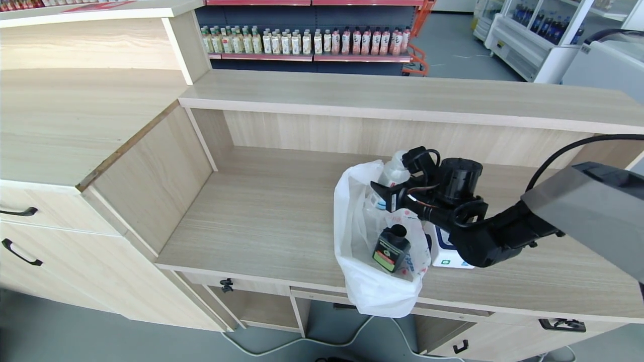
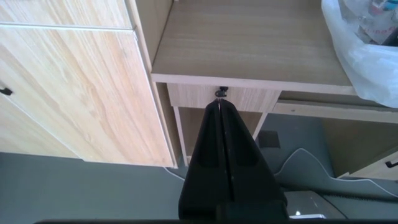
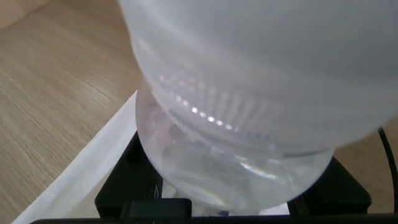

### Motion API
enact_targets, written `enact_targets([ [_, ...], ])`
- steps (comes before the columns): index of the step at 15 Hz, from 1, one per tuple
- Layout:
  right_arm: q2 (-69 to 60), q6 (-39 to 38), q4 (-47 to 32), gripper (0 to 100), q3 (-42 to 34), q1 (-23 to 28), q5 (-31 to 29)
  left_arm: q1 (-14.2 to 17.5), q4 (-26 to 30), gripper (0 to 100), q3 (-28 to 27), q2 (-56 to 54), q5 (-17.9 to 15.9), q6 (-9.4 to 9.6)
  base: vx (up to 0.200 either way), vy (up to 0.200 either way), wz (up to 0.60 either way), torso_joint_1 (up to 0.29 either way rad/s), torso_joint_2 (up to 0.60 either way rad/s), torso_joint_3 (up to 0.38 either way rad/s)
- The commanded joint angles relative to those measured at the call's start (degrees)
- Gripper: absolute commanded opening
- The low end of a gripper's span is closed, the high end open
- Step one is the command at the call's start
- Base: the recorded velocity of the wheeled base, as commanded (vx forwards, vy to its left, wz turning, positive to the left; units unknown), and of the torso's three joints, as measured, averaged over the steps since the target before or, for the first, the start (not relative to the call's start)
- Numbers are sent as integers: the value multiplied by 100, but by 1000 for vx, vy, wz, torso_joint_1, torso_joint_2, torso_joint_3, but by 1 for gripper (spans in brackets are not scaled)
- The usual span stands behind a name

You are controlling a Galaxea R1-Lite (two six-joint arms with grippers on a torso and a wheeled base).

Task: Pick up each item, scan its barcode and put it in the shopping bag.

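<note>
A clear bottle [image 1: 394,173] is being held in the right gripper [image 1: 391,190], over the shopping bag [image 1: 372,294]. It is being treated as light, slippery and crushable — possibly empty — with the ribbed waist preferred for gripping.

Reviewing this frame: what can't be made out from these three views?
Head view: the clear bottle's lower part and any barcode, covered by the right gripper.
Head view: most of the white box, under the right arm.
Head view: the bag's contents beneath the black bottle, behind its folds.
Right wrist view: what lies below, blocked by the blurred clear bottle.
</note>
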State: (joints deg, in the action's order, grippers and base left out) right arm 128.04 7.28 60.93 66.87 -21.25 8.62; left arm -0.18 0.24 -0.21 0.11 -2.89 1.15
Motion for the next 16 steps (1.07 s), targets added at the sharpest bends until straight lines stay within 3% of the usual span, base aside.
enact_targets([
  [1, 389, 11, 7, 0, 310, -46, -1, 1, 2, 0, 3, -2, -1, 0, 0, 0, 0, 0, 0, 0],
  [16, 1004, 397, 59, 0, 520, 15, 17, 1, 2, 0, 3, -2, -1, 0, 0, 0, 0, 0, 0, 0],
])
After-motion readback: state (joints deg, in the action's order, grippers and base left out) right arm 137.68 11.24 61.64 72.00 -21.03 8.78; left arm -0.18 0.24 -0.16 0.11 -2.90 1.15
